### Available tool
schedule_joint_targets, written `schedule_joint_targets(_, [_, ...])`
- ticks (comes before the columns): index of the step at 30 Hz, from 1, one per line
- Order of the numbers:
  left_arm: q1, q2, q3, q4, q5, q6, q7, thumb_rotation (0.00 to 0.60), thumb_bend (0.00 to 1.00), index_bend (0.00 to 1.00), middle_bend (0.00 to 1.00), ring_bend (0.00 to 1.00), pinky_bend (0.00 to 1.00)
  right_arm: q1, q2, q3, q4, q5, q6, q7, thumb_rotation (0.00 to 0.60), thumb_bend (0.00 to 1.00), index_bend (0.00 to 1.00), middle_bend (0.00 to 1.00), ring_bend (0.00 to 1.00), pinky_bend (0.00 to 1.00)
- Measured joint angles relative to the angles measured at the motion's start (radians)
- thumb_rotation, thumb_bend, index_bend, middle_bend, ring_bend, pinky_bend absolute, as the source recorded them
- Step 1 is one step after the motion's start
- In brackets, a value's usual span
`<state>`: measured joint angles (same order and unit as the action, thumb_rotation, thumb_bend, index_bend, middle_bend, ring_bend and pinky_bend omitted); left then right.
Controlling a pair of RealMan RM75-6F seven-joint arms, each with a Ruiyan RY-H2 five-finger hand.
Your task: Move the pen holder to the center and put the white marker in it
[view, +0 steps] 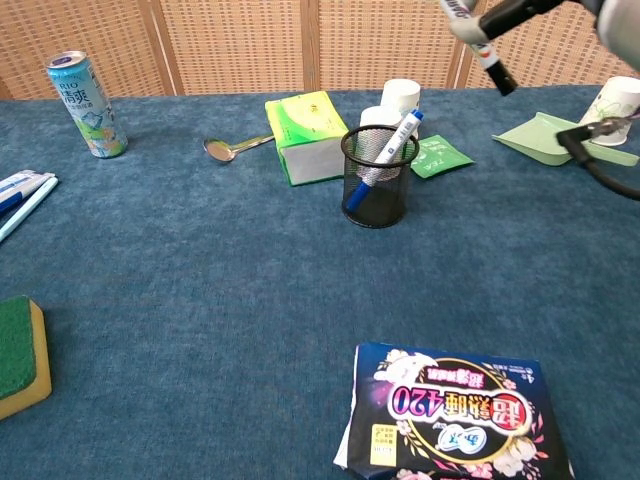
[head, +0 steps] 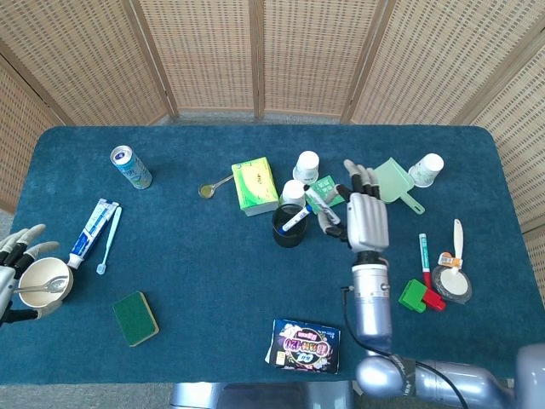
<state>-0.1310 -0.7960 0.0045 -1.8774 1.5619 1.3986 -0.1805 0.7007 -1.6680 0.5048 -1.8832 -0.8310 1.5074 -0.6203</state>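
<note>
Just right of frame centre in the head view, the right hand (head: 364,223) is pinching the white marker (head: 322,204) above the table, beside the black mesh pen holder (head: 289,226) standing mid-table with a blue-capped marker (head: 295,221) inside, while the left hand (head: 17,256), fingers spread, is sitting at the lower left edge.

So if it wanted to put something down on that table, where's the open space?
The widest bare patch is in front of the pen holder, between the sponge and the purple packet. The far left strip behind the can is open too. It is crowded around the tissue box, cups and right hand.
</note>
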Motion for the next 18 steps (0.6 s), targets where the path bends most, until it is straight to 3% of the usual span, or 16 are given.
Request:
schedule_joint_targets(12, [-0.020, 0.003, -0.007, 0.010, -0.021, -0.036, -0.032, 0.600, 0.07, 0.20, 0.00, 0.00, 0.10, 0.121, -0.157, 0.067, 0.147, 0.030, -0.031, 0.058, 0.600, 0.50, 0.58, 0.00, 0.00, 0.00])
schedule_joint_targets(18, [-0.036, 0.006, -0.014, 0.022, -0.043, -0.066, -0.058, 0.600, 0.07, 0.20, 0.00, 0.00, 0.10, 0.206, -0.265, 0.106, 0.305, 0.036, -0.059, 0.107, 0.600, 0.50, 0.58, 0.00, 0.00, 0.00])
